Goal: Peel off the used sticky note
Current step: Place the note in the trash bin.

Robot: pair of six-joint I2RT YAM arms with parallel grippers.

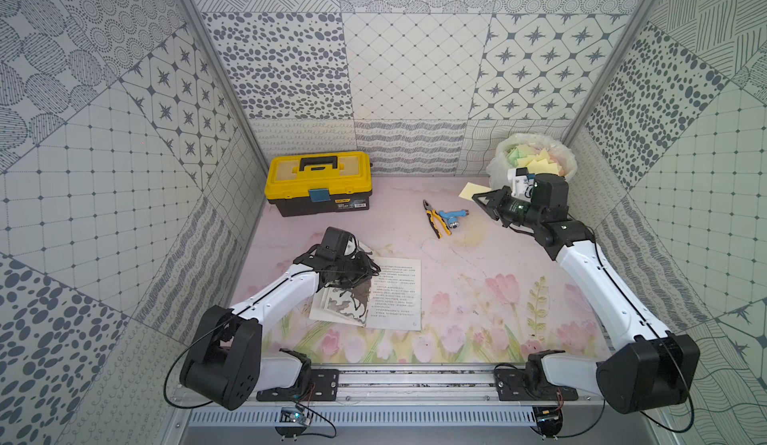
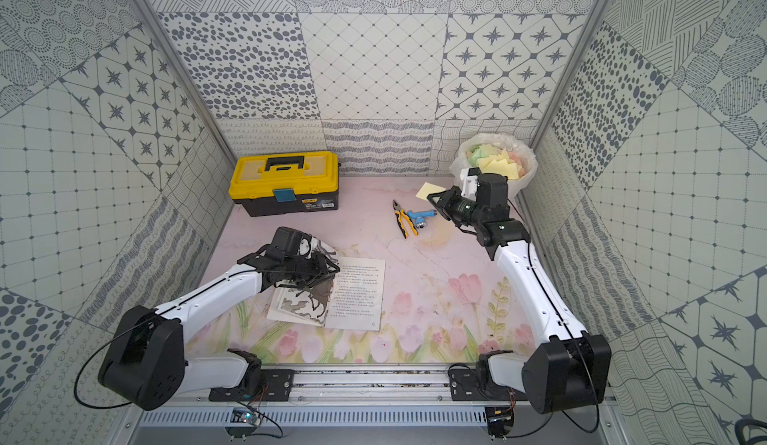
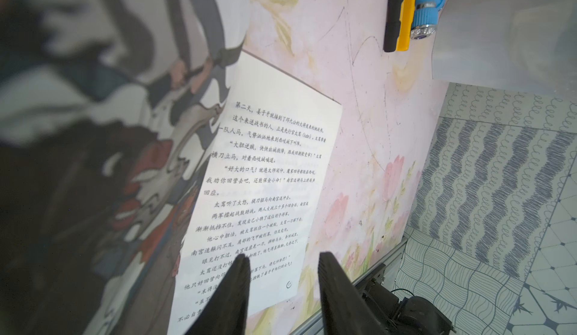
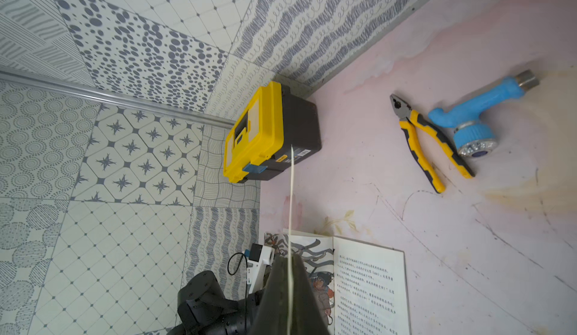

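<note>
**Patterned walls, floral surface (image 1: 477,256): sticky note (image 1: 472,190) held off the book (image 1: 394,293)**

Both top views show the sticky note's yellow face, well apart from the book, at the right gripper (image 1: 481,199). Only the right wrist view shows the sticky note (image 4: 291,192) edge-on, clamped between closed jaws. The left wrist view shows the left gripper (image 3: 282,264): narrowly parted, empty, above the book's text page. From above, it is in view too.
</note>
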